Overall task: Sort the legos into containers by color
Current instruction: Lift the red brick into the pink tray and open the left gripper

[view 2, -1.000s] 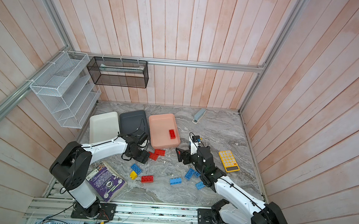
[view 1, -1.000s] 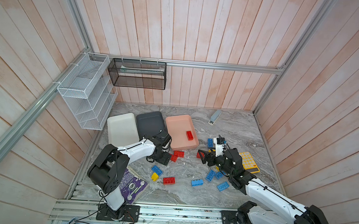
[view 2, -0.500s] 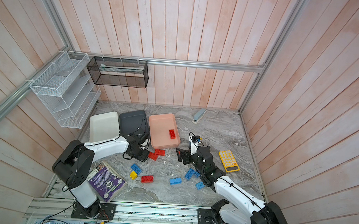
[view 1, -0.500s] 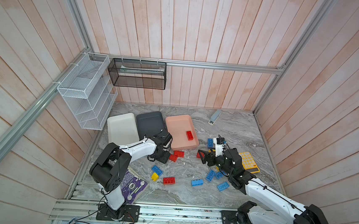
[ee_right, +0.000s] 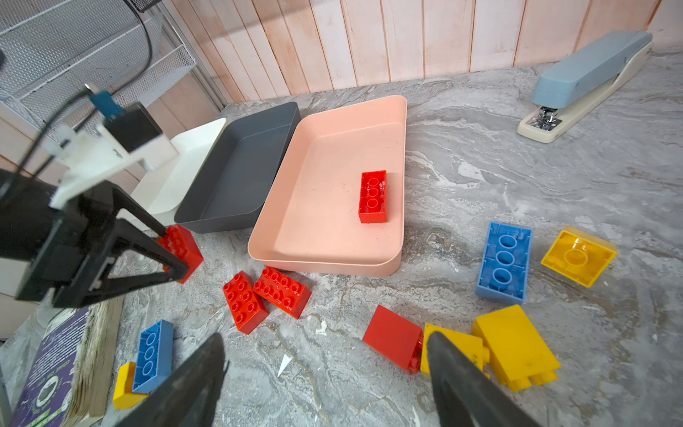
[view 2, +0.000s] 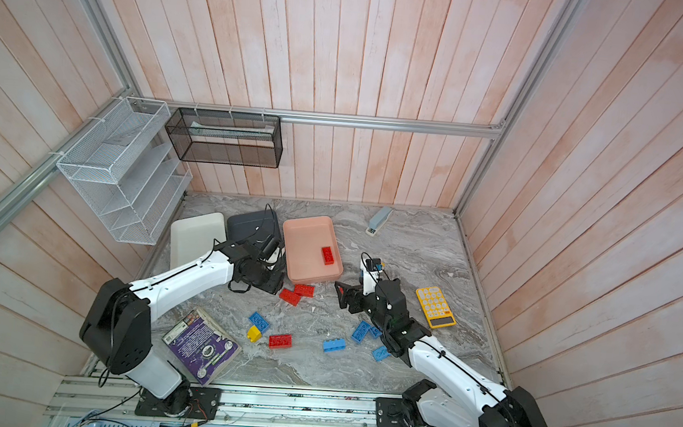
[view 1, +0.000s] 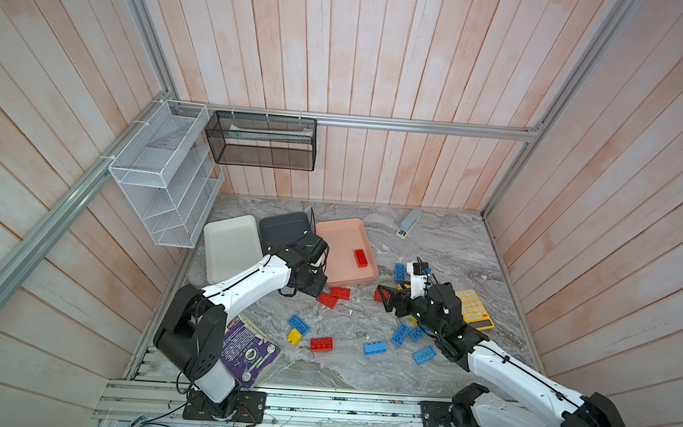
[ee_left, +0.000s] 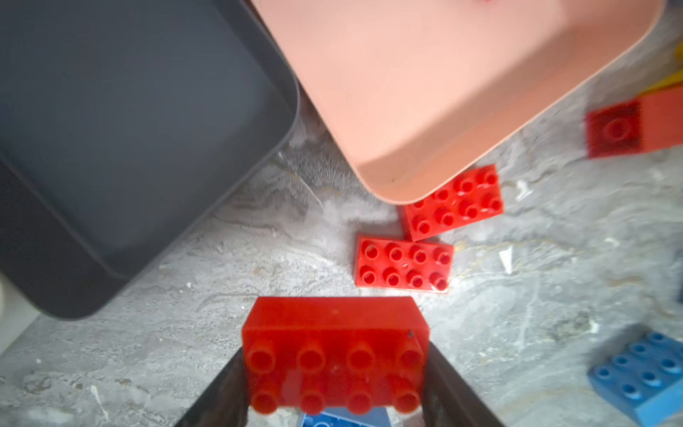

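The salmon tray hides part of a loose red brick; a blue brick is cropped.

left gripper: clamped on red brick; arm reaching forward
right gripper: jaws wide apart; arm stretched forward

Red lego glossy plastic; pink tray matt plastic; tabletop marble-look; walls wood planks.

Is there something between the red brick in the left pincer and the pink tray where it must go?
Nothing tall. Between the red brick in the left pincer and the pink tray lie two loose red bricks, flat on the table by the tray's near corner; probably a lift passes over them.
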`<state>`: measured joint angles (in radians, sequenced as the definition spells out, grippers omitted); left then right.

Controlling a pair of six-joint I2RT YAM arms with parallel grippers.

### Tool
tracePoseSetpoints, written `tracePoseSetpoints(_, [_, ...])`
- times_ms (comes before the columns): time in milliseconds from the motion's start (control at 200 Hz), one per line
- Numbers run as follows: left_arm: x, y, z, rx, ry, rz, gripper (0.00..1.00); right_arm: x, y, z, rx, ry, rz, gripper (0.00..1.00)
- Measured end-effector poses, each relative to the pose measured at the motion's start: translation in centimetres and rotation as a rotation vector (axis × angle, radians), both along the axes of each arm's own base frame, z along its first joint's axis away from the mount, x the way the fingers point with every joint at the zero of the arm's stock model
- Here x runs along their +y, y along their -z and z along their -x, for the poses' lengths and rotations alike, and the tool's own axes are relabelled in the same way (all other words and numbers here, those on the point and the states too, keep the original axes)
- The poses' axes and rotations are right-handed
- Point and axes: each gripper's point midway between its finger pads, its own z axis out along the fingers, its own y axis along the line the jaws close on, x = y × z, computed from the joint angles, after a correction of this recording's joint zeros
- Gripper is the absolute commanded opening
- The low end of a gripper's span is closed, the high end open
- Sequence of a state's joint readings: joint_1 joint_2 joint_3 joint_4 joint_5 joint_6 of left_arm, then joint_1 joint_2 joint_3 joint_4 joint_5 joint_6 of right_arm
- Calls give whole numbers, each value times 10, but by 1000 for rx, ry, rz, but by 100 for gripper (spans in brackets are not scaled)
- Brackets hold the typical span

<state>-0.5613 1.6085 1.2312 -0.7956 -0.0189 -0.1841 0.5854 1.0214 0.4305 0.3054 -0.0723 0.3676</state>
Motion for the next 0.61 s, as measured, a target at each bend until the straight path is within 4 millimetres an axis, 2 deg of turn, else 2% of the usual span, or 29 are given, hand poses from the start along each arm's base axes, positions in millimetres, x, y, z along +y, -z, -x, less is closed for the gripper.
tracePoseSetpoints(190, [-15, -40, -22, -66, 2, 44, 62, -1, -5, 1, -10, 1, -10, 86])
tracePoseSetpoints(320, [-33, -55, -52, -97, 14, 51, 62, -1, -5, 2, -7, 2, -13, 86])
tracePoseSetpoints(435, [-44, -50, -72, -96, 24, 41, 62, -1, -5, 2, -7, 2, -14, 86])
tracePoseSetpoints(605, [-58, -28, -93, -66, 37, 16, 62, -1, -6, 2, -7, 3, -18, 86])
